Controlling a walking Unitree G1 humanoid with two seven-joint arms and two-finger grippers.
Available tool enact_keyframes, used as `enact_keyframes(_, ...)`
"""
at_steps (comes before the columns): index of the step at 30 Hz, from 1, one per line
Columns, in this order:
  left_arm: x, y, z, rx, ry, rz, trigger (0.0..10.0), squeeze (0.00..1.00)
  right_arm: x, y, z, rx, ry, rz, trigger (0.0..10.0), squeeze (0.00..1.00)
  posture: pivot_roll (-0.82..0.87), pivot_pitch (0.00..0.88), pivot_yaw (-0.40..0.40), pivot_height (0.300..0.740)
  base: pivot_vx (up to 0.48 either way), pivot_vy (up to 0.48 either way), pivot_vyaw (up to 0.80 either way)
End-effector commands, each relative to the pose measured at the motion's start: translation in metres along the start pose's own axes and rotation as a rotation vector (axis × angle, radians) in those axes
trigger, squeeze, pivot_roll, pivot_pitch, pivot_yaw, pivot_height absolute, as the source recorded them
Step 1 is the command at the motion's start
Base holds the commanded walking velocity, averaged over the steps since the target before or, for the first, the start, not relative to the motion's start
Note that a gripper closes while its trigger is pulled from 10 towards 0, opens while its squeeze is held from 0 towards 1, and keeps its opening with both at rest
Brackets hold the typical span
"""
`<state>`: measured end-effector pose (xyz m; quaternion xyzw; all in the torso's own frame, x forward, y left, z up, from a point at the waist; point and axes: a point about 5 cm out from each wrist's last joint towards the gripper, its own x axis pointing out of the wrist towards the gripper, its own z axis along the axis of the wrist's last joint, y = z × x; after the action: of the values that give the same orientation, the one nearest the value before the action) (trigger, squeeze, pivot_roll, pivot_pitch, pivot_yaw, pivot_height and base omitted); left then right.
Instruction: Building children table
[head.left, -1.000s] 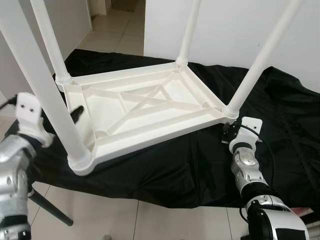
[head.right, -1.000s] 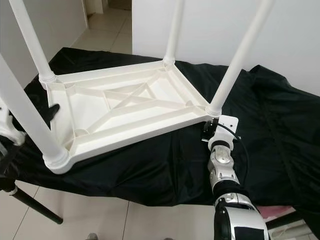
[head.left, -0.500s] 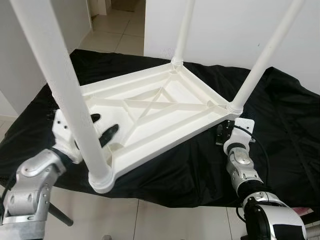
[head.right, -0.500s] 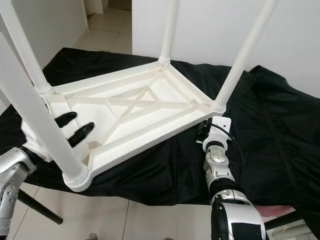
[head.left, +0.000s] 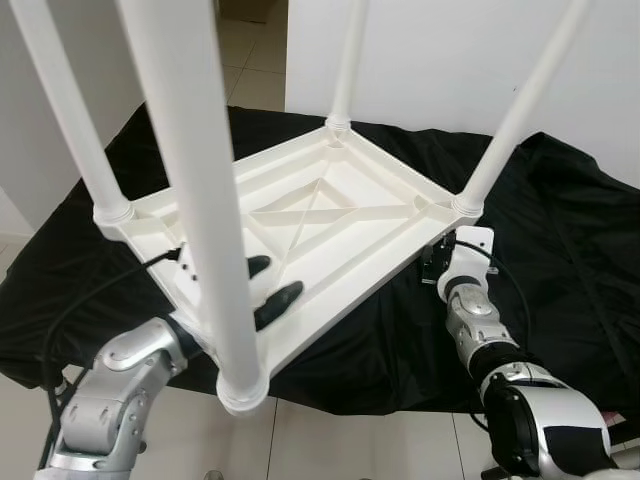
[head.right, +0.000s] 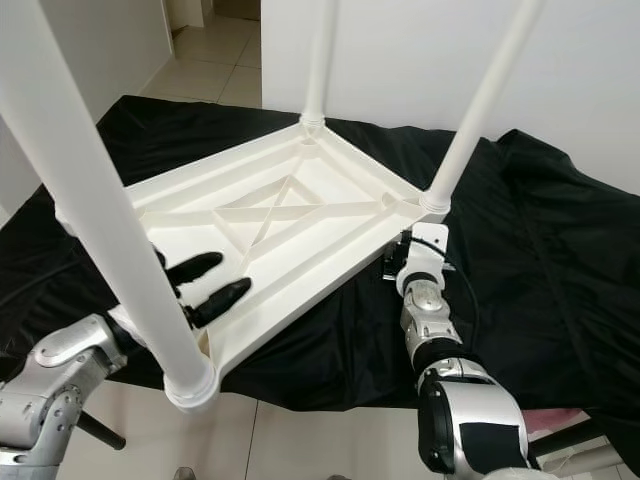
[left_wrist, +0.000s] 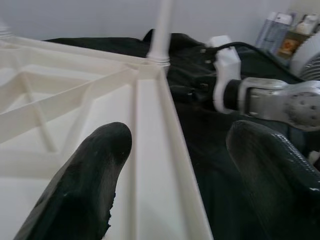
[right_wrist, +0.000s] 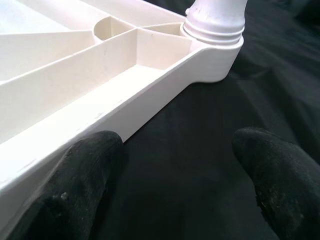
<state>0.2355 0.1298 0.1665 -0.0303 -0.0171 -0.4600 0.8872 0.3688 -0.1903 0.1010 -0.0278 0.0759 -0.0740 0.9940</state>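
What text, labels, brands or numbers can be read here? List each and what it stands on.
None can be read.
White table, legs up on the black cloth: plain, unmarked plastic.
Left hand and right hand: no markings legible.
Boxes in the left wrist view's background: printed patches, too blurred to read.

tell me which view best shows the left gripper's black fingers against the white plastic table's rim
The left wrist view: the left gripper fingers straddle the upturned white plastic table's rim. The eye views show both fingers from above; the right wrist view shows another corner.
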Motion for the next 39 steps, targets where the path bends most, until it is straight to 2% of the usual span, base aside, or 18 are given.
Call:
enact_keyframes(1, 0.006, -0.014, 0.002, -0.019, -0.005, -0.093, 10.0, 0.00, 0.001, 0.018, 0.004, -0.022, 0.006, 0.100, 10.0, 0.00, 0.08, 0.004, -0.037, 0.740, 0.000, 0.000, 0.00)
enact_keyframes(2, 0.008, -0.016, 0.003, -0.019, -0.006, -0.104, 10.0, 0.00, 0.002, 0.021, 0.006, -0.027, -0.001, 0.141, 4.0, 0.00, 0.08, 0.005, -0.037, 0.740, 0.000, 0.000, 0.00)
enact_keyframes(6, 0.010, -0.018, 0.003, -0.018, -0.007, -0.110, 10.0, 0.00, 0.002, 0.023, 0.007, -0.031, -0.006, 0.168, 4.0, 0.00, 0.08, 0.005, -0.037, 0.740, 0.000, 0.000, 0.00)
enact_keyframes(7, 0.012, -0.020, 0.004, -0.019, -0.007, -0.123, 10.0, 0.00, 0.001, 0.023, 0.006, -0.020, -0.010, 0.175, 2.9, 0.00, 0.08, 0.007, -0.043, 0.740, 0.000, 0.000, 0.00)
enact_keyframes(8, 0.012, -0.020, 0.004, -0.019, -0.007, -0.123, 10.0, 0.00, 0.001, 0.023, 0.006, -0.020, -0.010, 0.175, 2.9, 0.00, 0.08, 0.007, -0.043, 0.740, 0.000, 0.000, 0.00)
enact_keyframes(9, 0.016, -0.025, 0.009, -0.015, -0.015, -0.143, 10.0, 0.00, -0.002, 0.026, 0.000, 0.017, -0.015, 0.187, 10.0, 0.00, 0.07, 0.009, -0.035, 0.740, 0.000, 0.000, 0.00)
enact_keyframes(16, 0.023, -0.028, 0.012, -0.011, -0.023, -0.177, 10.0, 0.00, -0.004, 0.039, 0.002, 0.026, -0.035, 0.241, 10.0, 0.00, 0.06, 0.001, -0.028, 0.740, 0.000, 0.000, 0.00)
enact_keyframes(20, 0.026, -0.030, 0.014, -0.010, -0.022, -0.199, 10.0, 0.00, -0.006, 0.054, 0.007, 0.022, -0.066, 0.344, 10.0, 0.00, 0.06, 0.001, -0.028, 0.740, 0.000, 0.000, 0.00)
enact_keyframes(22, 0.026, -0.030, 0.014, -0.010, -0.022, -0.199, 10.0, 0.00, -0.006, 0.054, 0.007, 0.022, -0.066, 0.344, 10.0, 0.00, 0.06, 0.001, -0.028, 0.740, 0.000, 0.000, 0.00)
enact_keyframes(25, 0.030, -0.037, 0.016, -0.015, -0.019, -0.237, 10.0, 0.00, -0.014, 0.081, 0.011, 0.057, -0.103, 0.550, 10.0, 0.00, 0.05, 0.000, -0.022, 0.740, 0.000, 0.000, 0.00)
enact_keyframes(28, 0.031, -0.039, 0.016, -0.016, -0.017, -0.249, 10.0, 0.00, -0.018, 0.091, 0.013, 0.068, -0.120, 0.625, 10.0, 0.00, 0.05, 0.000, -0.020, 0.740, 0.000, 0.000, 0.00)
enact_keyframes(34, 0.031, -0.040, 0.018, -0.016, -0.015, -0.252, 10.0, 0.00, -0.019, 0.094, 0.014, 0.066, -0.128, 0.628, 10.0, 0.00, 0.05, 0.000, -0.020, 0.740, 0.000, 0.000, 0.00)
enact_keyframes(39, 0.030, -0.040, 0.019, -0.015, -0.012, -0.250, 10.0, 0.00, -0.015, 0.083, 0.016, 0.078, -0.153, 0.514, 10.0, 0.00, 0.06, 0.003, -0.019, 0.740, 0.000, 0.000, 0.00)
